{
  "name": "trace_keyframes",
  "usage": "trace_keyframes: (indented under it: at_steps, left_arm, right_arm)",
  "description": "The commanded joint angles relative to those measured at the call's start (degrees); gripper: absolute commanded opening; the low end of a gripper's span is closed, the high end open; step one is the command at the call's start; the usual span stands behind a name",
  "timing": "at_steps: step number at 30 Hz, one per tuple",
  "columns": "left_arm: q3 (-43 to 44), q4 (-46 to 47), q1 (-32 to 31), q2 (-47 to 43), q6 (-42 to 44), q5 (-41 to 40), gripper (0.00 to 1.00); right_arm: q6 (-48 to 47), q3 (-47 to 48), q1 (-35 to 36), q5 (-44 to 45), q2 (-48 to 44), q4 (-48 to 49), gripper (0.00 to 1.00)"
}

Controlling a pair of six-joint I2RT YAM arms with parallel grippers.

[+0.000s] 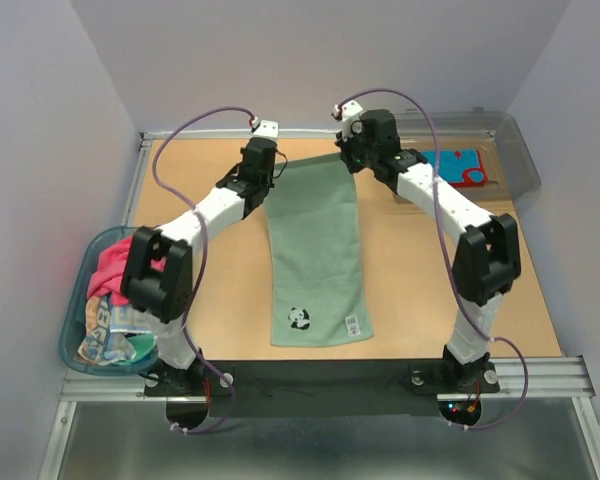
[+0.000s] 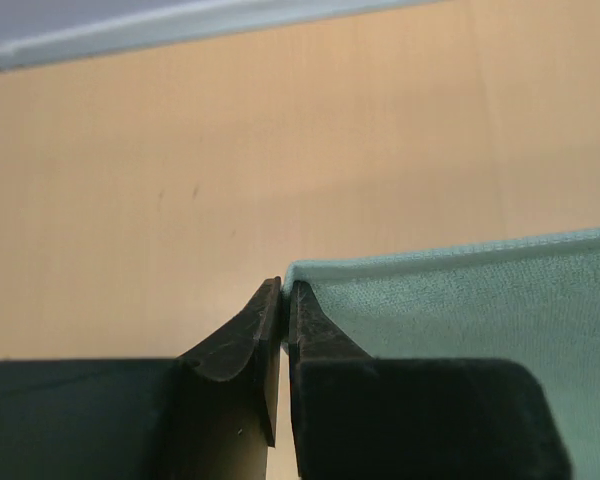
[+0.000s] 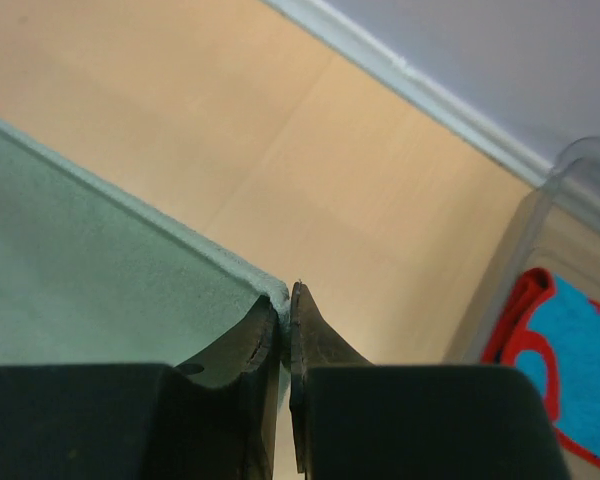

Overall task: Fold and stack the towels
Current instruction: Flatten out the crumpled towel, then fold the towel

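A pale green towel (image 1: 315,255) with a small panda print lies lengthwise down the middle of the table, its far edge lifted. My left gripper (image 1: 271,172) is shut on the far left corner of that towel (image 2: 460,300); the cloth edge is pinched between the black fingers (image 2: 320,330). My right gripper (image 1: 347,155) is shut on the far right corner, where the green towel (image 3: 100,270) ends at the fingertips (image 3: 270,320). More towels, pink and striped with letters, sit bunched in the tub (image 1: 88,262) at the left.
A clear grey plastic bin (image 1: 525,165) stands at the back right with a blue and red cloth (image 1: 458,167) in it, also visible in the right wrist view as the bin (image 3: 570,170). The blue-rimmed tub sits off the table's left edge. A metal rail (image 1: 540,375) runs along the near edge.
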Motion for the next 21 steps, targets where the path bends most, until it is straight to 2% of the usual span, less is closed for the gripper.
trace_keyframes:
  at_steps: [1,4,10,17,21]
  left_arm:
    - [6.0,5.7,4.7,5.8,-2.2,-4.4,0.00]
    - [9.9,8.7,5.8,11.0,-1.0,-1.4,0.00]
    - [10.2,11.3,6.2,11.9,3.8,2.0,0.00]
    - [2.3,9.2,6.2,5.2,0.6,7.8,0.00]
    - [-4.1,6.3,6.0,-2.3,-3.1,11.8,0.00]
  right_arm:
    - [-2.4,5.8,-3.1,1.2,5.3,8.2,0.01]
    - [-4.4,8.3,-3.8,0.4,10.8,11.0,0.01]
    - [-5.7,8.8,-4.4,-2.6,14.6,13.0,0.01]
    - [-5.8,-0.2,-4.6,-5.5,9.4,13.1,0.01]
    - [-4.2,-8.3,-4.5,-7.9,2.2,13.1,0.01]
